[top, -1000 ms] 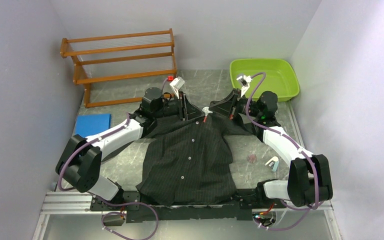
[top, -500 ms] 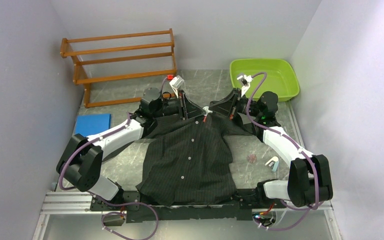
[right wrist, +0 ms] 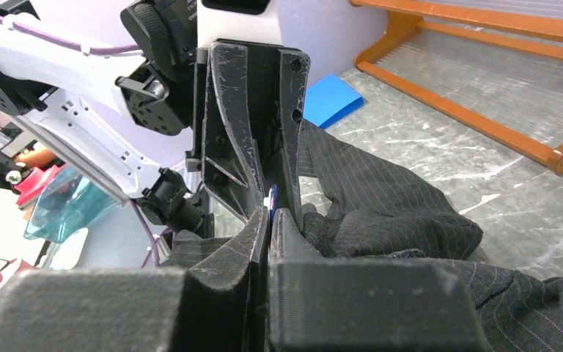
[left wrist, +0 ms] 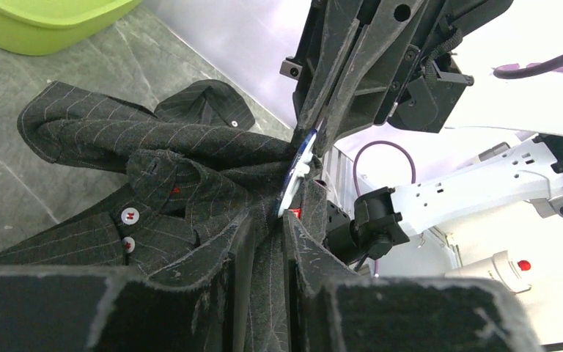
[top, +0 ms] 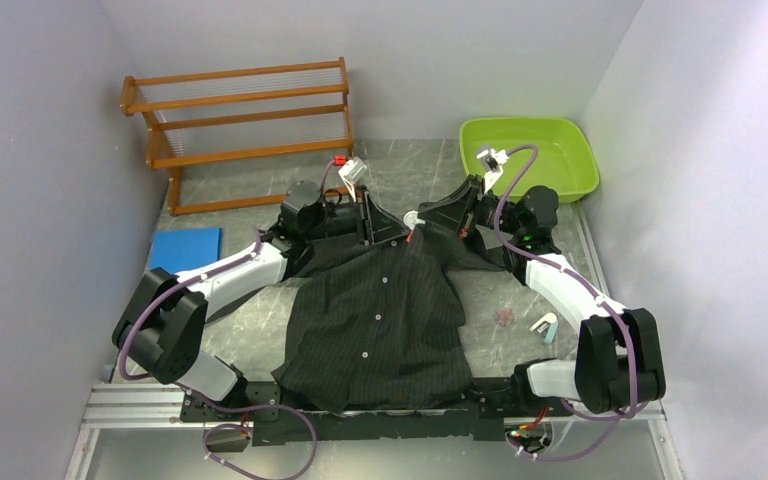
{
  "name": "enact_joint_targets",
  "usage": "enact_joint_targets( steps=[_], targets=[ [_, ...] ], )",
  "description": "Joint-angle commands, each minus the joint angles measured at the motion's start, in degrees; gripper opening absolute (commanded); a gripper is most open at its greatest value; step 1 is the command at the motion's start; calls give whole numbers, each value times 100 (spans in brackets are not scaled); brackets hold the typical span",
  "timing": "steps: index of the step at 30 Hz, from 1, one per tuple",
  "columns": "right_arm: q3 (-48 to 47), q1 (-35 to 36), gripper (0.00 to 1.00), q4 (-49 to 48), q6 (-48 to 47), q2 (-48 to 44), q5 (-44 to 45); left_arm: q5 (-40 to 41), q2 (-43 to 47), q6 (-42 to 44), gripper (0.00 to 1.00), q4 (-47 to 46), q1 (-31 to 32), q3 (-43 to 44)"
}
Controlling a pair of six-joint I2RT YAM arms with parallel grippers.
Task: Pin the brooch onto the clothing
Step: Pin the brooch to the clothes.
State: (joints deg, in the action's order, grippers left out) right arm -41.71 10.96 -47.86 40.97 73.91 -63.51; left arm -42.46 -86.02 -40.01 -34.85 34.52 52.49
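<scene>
The shirt [top: 375, 320] lies front-up from the table's [top: 520, 290] near edge to its middle. At the collar [left wrist: 190, 183] your left gripper [left wrist: 270, 220] is slightly open by the cloth, likely to steady it, while your right gripper [left wrist: 311, 136] clamps the brooch [left wrist: 298, 170] right at its fingertips.

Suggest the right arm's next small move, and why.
Probably ease the right fingers forward to press the small round white-and-blue brooch they clamp into the black pinstriped collared shirt: the left fingers stand slightly open by its collar, and the brooch's edge sits right at their tips.
</scene>
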Motion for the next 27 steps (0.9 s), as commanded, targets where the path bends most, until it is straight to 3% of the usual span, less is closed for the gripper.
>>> enact_joint_targets(
  steps=[1, 10, 17, 19, 22, 27],
  targets=[
    [-79, 0, 0, -367, 36, -65, -17, -136, 153, -64, 26, -390, -7, 25],
    [-80, -3, 0, -377, 78, -88, -30, -266, 191, -235, 25, -687, -7, 71],
    [-95, 2, 0, -256, 14, -105, -27, -348, 183, -330, 5, -768, -11, 84],
    [-95, 8, 0, -235, 11, -105, -30, -334, 213, -328, 8, -775, -7, 65],
    [-81, 3, 0, -226, 13, -105, -27, -344, 193, -356, 19, -783, -7, 92],
    [-70, 3, 0, -296, 71, -105, -23, -377, 140, -446, 25, -939, -7, 73]
  ],
)
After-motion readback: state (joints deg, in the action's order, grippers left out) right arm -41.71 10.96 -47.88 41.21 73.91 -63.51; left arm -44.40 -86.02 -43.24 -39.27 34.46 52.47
